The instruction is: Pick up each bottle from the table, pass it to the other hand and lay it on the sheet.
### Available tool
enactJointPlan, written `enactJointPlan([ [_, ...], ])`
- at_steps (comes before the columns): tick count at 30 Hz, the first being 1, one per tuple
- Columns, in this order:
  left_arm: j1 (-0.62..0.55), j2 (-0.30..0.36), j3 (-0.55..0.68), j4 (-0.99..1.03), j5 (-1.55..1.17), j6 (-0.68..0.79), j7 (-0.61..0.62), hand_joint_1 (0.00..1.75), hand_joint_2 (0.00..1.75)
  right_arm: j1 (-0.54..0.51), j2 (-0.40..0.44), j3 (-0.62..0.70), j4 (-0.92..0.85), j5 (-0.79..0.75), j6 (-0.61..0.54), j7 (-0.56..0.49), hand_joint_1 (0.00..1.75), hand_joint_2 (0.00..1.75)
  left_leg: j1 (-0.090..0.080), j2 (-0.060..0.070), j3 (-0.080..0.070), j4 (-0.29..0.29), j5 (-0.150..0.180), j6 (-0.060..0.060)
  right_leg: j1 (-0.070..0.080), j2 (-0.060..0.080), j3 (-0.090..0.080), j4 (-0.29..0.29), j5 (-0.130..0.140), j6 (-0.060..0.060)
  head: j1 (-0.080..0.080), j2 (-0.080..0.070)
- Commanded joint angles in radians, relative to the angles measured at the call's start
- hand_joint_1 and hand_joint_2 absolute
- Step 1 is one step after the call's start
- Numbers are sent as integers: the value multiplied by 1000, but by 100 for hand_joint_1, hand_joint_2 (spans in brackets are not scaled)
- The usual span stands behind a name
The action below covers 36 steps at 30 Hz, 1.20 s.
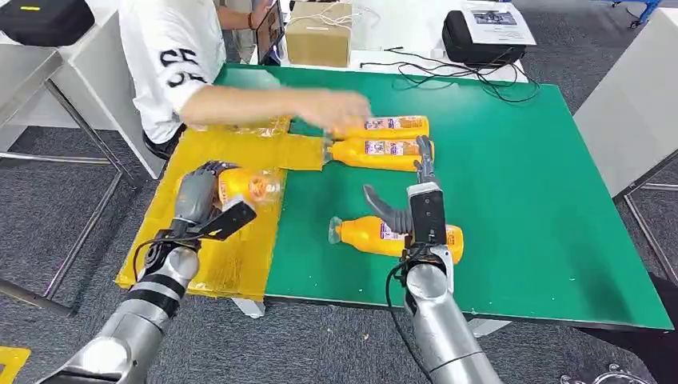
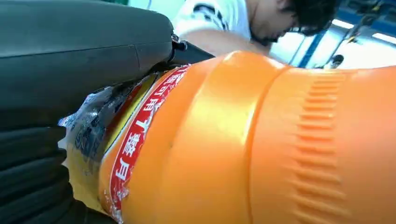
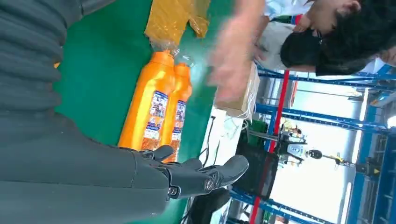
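My left hand (image 1: 198,194) grips an orange bottle (image 1: 249,186) above the yellow sheet (image 1: 240,152) at the table's left side; up close, the bottle (image 2: 261,140) fills the left wrist view. My right hand (image 1: 416,200) hovers open over another orange bottle (image 1: 384,236) lying on the green table (image 1: 520,192). Two more orange bottles (image 1: 384,140) lie side by side farther back, also visible as a pair of bottles (image 3: 159,107) beyond my right hand (image 3: 187,175).
A person in a white shirt (image 1: 172,56) reaches an arm (image 1: 272,106) across the sheet toward the two far bottles. A cardboard box (image 1: 318,32) and a black bag (image 1: 480,36) stand behind the table. Cables (image 1: 448,68) trail on the far edge.
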Motion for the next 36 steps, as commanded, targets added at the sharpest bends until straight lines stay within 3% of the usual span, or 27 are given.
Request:
enactJointPlan([
  [1,-59,67,-64,144,-130,34,45,175,175,-33,-28,-17,24,-8,15,-4,0,175,1,-1,3,0,-1,-1,1,-1,3,0,-1,-1,0,0],
  [5,-84,125,-121,286,-291,70,68,175,175,-72,-29,-2,73,-19,42,-8,0,175,1,2,6,1,-3,-2,1,2,6,1,-3,-2,0,0],
  [8,-120,147,-213,365,-480,79,186,175,175,-81,-28,6,91,-18,51,-10,0,175,1,3,7,1,-3,-2,1,3,6,1,-2,-3,0,0],
  [25,-256,126,-384,461,-648,-213,156,175,175,-110,-31,39,96,5,90,9,0,175,1,-2,3,0,2,-3,0,-1,3,2,0,-2,0,0],
  [26,-254,123,-382,460,-643,-213,158,141,175,-111,-30,39,98,5,93,10,0,175,1,-2,5,0,1,-4,1,0,5,2,-1,-2,0,0],
  [27,-252,120,-386,456,-643,-205,160,0,175,-113,-30,41,102,8,95,13,0,175,1,-1,7,0,1,-4,1,0,6,2,-1,-3,0,0],
  [36,-245,118,-394,448,-629,-168,140,0,175,-122,-28,45,120,17,107,17,0,175,1,-2,7,0,1,-4,1,-1,6,4,-2,-3,0,0],
])
